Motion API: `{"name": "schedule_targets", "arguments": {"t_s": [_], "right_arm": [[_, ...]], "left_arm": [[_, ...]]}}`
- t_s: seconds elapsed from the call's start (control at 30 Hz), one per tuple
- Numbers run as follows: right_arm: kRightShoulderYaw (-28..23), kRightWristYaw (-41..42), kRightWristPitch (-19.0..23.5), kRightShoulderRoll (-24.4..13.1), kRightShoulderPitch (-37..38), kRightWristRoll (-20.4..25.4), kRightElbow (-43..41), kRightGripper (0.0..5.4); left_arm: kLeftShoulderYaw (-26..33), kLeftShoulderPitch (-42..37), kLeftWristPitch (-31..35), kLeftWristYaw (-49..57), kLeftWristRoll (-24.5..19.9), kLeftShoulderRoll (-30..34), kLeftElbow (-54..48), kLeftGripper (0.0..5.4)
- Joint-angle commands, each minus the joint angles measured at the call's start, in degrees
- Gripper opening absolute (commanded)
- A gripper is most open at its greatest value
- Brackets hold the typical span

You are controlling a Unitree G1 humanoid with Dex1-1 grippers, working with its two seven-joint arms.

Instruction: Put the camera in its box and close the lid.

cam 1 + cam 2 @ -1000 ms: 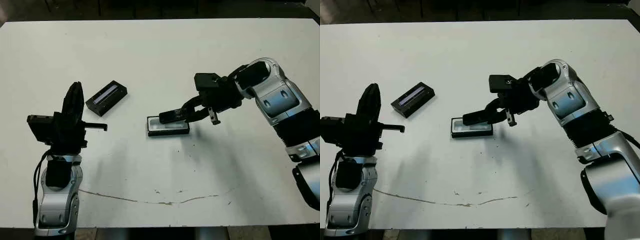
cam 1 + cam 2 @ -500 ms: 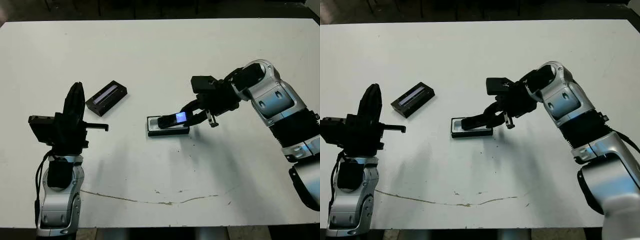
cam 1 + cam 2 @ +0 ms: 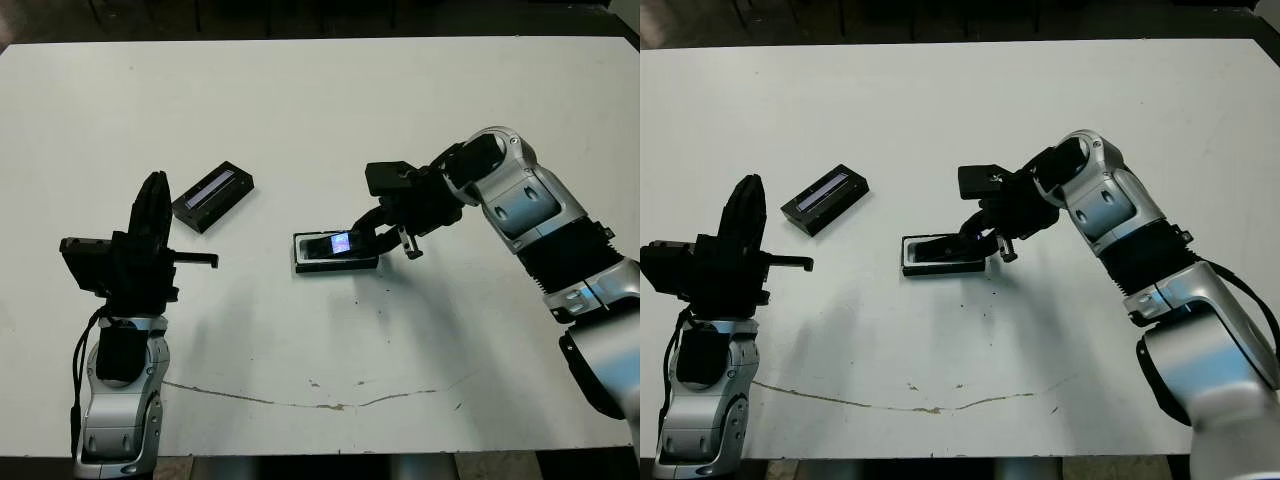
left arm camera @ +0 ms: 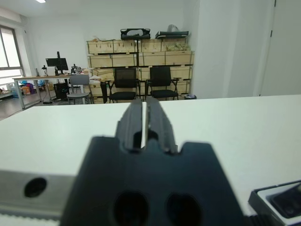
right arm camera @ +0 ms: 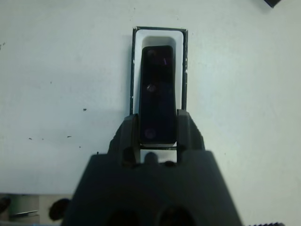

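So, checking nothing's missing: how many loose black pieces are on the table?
3: the lid ahead of the left claw, the box mid-table, and the camera over it in the right claw.

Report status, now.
Right gripper shut on camera, lowering it into box. Left gripper shut, idle. Lid lies apart. Nothing obstructing.

The right gripper (image 3: 978,237) holds the camera (image 3: 940,250) over the box (image 3: 908,258).

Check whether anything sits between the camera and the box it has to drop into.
Nothing visible does. The right hand holds the camera directly over the box, whose white lining shows bare around it. The lid lies apart, toward the left hand.
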Motion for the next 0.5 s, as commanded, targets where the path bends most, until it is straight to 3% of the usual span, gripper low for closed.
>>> {"name": "schedule_targets", "arguments": {"t_s": [0.03, 0.5], "right_arm": [[0.96, 0.21, -0.12, 1.07, 0.11, -0.34, -0.13, 0.58], [1.8, -0.74, 0.09, 2.58, -0.09, -1.61, -1.16, 0.58]], "left_arm": [[-0.16, 0.91, 0.55, -0.04, 0.13, 0.19, 0.58, 0.0], [-0.21, 0.91, 0.09, 0.09, 0.11, 0.19, 1.06, 0.0]]}}
